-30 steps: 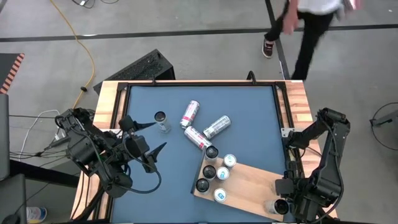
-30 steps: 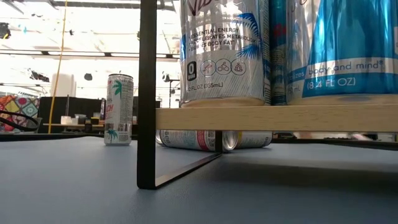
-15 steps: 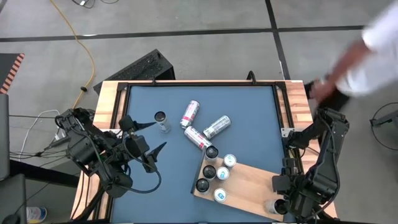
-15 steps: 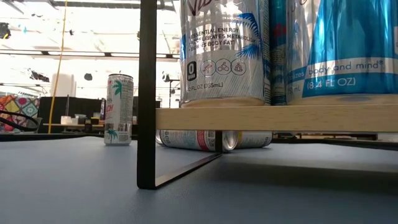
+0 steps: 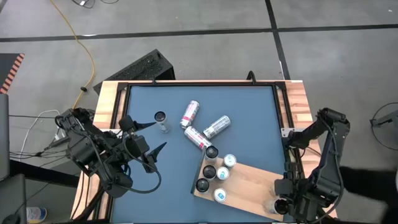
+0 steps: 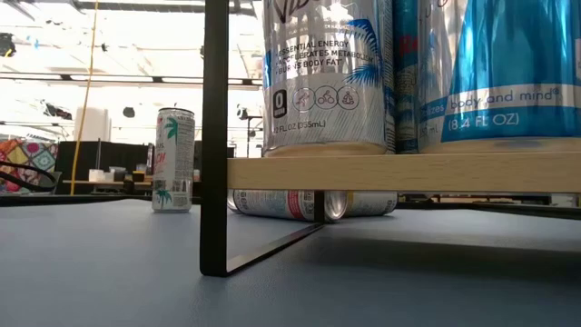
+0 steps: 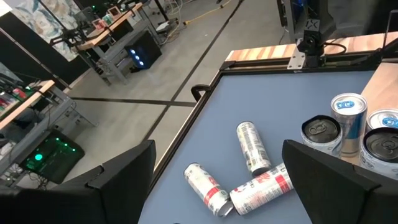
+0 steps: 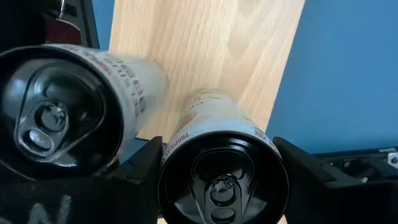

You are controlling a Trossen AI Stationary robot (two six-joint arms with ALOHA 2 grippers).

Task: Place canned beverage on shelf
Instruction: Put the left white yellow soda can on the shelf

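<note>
**Over the shelf's near corner, a can gripped and ready to set down**

Between the fingers of the right gripper (image 8: 217, 180), a can (image 8: 221, 168) held upright, seen top-on with its pull tab showing, fingers pressed to either side of its body. Directly beneath it, the light wooden shelf (image 5: 249, 180). Just beside the gripped can, a second can (image 8: 68, 118), close enough to look nearly touching; whether it stands on the board or is only reflected or doubled cannot be told. From above, the right gripper (image 5: 280, 204) sits over the shelf's corner nearest that arm, the held can showing as a dark disc there.

Farther along the board from the right gripper, a cluster of upright cans (image 5: 214, 174) already placed. Beyond the shelf, three cans lying on their sides (image 5: 202, 127) on the blue tabletop (image 5: 249, 118), plus one standing can (image 5: 161, 121).

Just ahead of the left gripper (image 5: 146, 137), that standing can; fingers spread wide, gripping nothing, parked and waiting.

Step in hand, by judgement: the placing itself, with the can over the board but not yet let go. Next move calls for lowering until the base rests flat on the wood, keeping clear of the neighbour alongside, then spreading the fingers and lifting straight up to avoid tipping it.
</note>
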